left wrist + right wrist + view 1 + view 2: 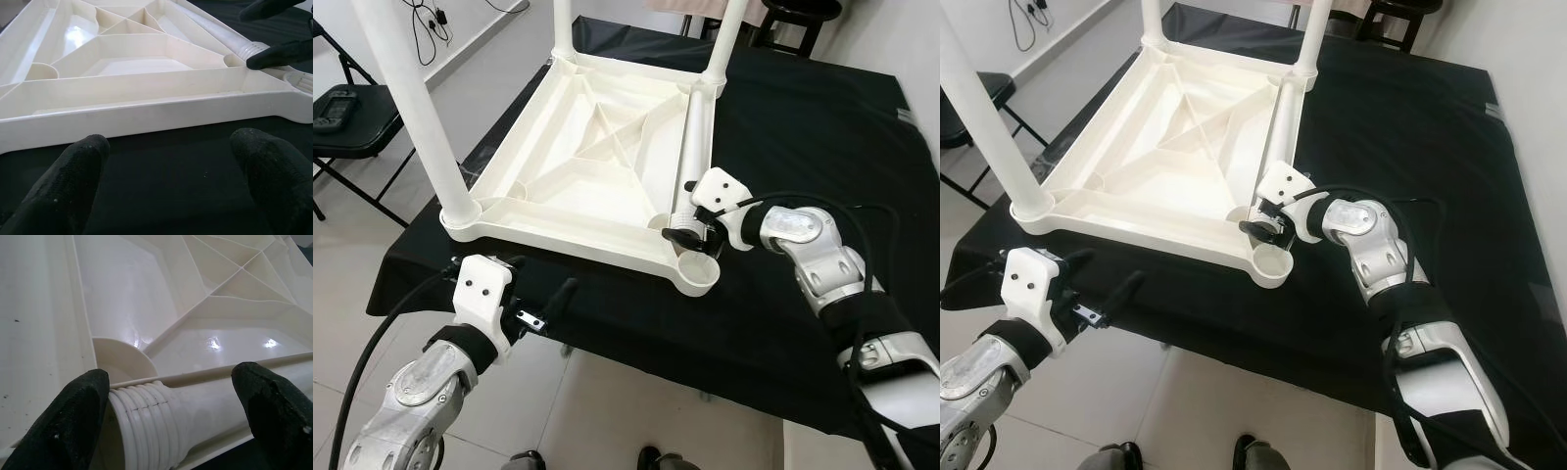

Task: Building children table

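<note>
Nearest us, our left hand [540, 294] hovers with its fingers spread just off the bench's [783, 294] black-clothed front edge, holding nothing. Beyond it lies the upturned cream moulded-plastic children's tabletop [597, 157] — three round white legs already standing in their corners. Our right hand [690, 233] has its fingers parted around the threaded end of the loose white plastic leg [697, 132] lying along the tray's right rail, beside the empty corner socket [697, 272]. We judge the leg light, stiff and slick — best gripped just above the threads.
</note>
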Available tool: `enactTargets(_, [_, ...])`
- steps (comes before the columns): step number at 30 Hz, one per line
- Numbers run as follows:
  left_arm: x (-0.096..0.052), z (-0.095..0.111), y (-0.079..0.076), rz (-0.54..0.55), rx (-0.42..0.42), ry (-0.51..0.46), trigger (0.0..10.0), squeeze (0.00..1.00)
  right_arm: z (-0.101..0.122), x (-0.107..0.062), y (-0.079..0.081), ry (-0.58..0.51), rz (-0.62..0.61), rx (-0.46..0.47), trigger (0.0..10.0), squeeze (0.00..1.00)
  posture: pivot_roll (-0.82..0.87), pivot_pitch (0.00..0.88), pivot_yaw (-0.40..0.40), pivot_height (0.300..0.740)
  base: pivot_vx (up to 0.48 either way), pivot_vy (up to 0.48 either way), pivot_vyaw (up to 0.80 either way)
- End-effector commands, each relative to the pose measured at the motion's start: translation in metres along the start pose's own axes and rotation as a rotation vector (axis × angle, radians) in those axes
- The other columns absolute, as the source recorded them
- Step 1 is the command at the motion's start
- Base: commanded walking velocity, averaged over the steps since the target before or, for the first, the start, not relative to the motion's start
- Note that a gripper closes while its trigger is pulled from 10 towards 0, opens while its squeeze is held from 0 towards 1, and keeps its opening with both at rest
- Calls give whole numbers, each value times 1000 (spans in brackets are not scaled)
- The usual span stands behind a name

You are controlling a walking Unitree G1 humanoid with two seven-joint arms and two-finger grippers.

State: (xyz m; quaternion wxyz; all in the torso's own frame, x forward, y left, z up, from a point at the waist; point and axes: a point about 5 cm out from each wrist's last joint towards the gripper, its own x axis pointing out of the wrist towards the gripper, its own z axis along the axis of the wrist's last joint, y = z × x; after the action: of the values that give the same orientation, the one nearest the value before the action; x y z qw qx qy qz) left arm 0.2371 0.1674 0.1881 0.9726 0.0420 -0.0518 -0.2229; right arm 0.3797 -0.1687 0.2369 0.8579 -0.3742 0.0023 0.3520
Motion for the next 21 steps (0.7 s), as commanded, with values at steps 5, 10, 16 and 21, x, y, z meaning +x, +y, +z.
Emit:
enactTargets(5, [-3,-5,0,0,1,29,10000,0,-1,-14,-6,-47,85,12,10000,0,107,237,-100,740,0,0,0])
enactTargets(10, [-3,-5,-1,-13,2,30,10000,0,-1,-20,-5,-60,147,-1,10000,0,105,238,-99,740,0,0,0])
enactTargets(16, [-3,-4,-3,-29,0,25,10000,0,-3,-16,-6,-29,139,-20,10000,0,107,238,-99,740,0,0,0])
enactTargets(21, [-4,-2,-6,-55,-4,22,10000,0,-9,-10,-11,59,69,-70,10000,0,108,240,-100,740,0,0,0])
